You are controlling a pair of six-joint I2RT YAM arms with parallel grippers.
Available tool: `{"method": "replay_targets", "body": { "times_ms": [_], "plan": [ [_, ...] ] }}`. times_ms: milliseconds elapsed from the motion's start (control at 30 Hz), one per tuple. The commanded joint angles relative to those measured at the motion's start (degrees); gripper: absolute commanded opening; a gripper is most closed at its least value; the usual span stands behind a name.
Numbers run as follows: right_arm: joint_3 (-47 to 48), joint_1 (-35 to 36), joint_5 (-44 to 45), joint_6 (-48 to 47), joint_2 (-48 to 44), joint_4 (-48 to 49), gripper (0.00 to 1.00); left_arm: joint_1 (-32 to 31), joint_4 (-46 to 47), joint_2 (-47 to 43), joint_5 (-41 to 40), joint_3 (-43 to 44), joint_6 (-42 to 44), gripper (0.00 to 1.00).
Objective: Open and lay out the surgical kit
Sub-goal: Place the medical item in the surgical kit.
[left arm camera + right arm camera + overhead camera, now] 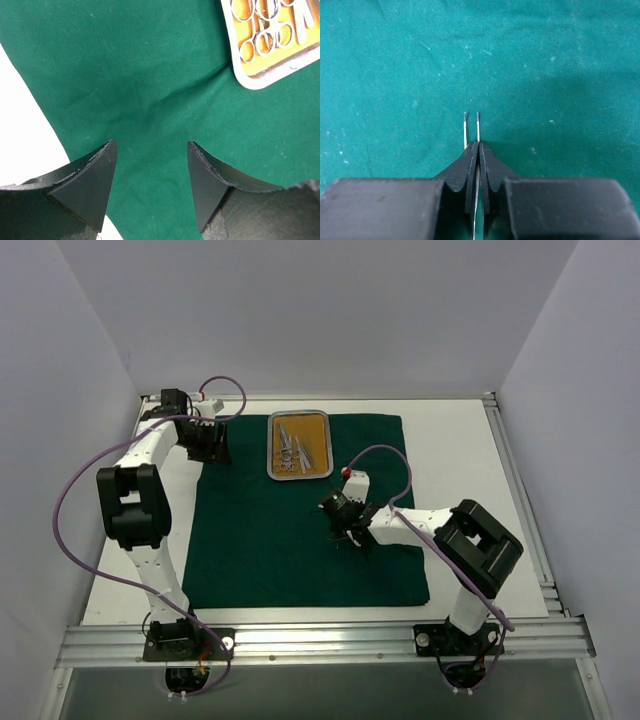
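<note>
The dark green cloth (300, 530) lies spread flat on the table. The steel tray (272, 446) with an orange-brown floor sits at its far edge and holds several silver scissor-handled instruments (292, 448). My left gripper (212, 445) is open and empty, low over the cloth (150, 75) left of the tray (250, 80); ring handles (265, 40) show in the tray. My right gripper (350, 535) is shut on silver tweezers (478, 125), whose two thin prongs stick out past the fingertips over the cloth (545, 75), right of centre.
White table (460, 450) surrounds the cloth, with bare strips at left and right. White walls enclose the back and sides. Aluminium rails (320, 640) run along the near edge and the right side. Purple cables loop from both arms.
</note>
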Motion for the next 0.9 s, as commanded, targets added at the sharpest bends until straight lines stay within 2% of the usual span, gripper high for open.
{"method": "replay_targets", "body": {
  "times_ms": [0,267,433,867],
  "plan": [
    [-0.5,0.4,3.6,0.3,1.5,1.1,0.0,0.0,-0.5,-2.4,1.6,0.5,0.8,0.67],
    [3.0,2.4,6.9,-1.9,2.8,-5.1,0.0,-0.1,-0.6,-2.4,1.6,0.3,0.8,0.67],
    [3.8,2.6,6.4,-3.6,1.9,-5.3,0.12,-0.1,-0.6,-2.4,1.6,0.4,0.8,0.67],
    [9.7,2.7,8.3,-6.2,-1.9,-12.3,0.16,0.0,-0.5,-2.3,1.6,0.4,1.0,0.67]
  ]
}}
